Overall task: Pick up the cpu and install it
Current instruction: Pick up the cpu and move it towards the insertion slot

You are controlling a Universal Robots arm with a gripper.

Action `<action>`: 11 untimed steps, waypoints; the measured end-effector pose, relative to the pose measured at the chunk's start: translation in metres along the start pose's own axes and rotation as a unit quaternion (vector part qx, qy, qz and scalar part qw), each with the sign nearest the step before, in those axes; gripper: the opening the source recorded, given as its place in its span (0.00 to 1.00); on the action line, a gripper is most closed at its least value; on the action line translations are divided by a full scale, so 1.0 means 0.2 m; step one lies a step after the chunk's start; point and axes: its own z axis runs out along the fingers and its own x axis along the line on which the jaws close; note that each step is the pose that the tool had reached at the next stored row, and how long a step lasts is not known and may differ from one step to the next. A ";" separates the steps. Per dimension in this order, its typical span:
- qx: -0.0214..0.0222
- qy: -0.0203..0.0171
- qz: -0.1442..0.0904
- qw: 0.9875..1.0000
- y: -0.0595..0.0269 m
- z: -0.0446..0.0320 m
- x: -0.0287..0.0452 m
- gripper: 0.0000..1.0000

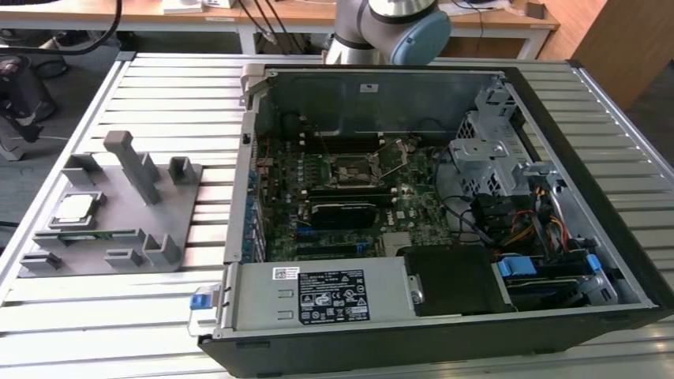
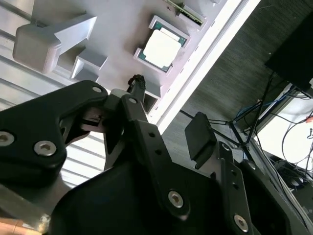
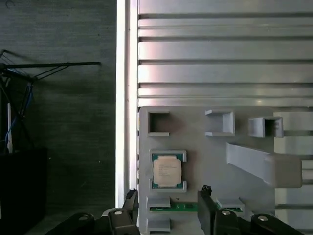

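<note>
My gripper (image 3: 167, 192) hangs over the grey fixture plate (image 3: 195, 142), its fingers partly open and holding nothing. The cpu (image 3: 167, 170) lies flat in its square nest on that plate, shiny top up, clear of my fingertips, with a narrow green memory stick (image 3: 188, 208) just beside it. In the exterior view the plate rests on the slatted table (image 1: 158, 79), at the exterior view's left of the open computer case (image 1: 443, 347), and the motherboard socket (image 1: 351, 170) is well apart from the cpu.
</note>
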 end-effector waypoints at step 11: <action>0.001 0.008 -0.023 1.000 -0.026 0.089 -0.002 0.76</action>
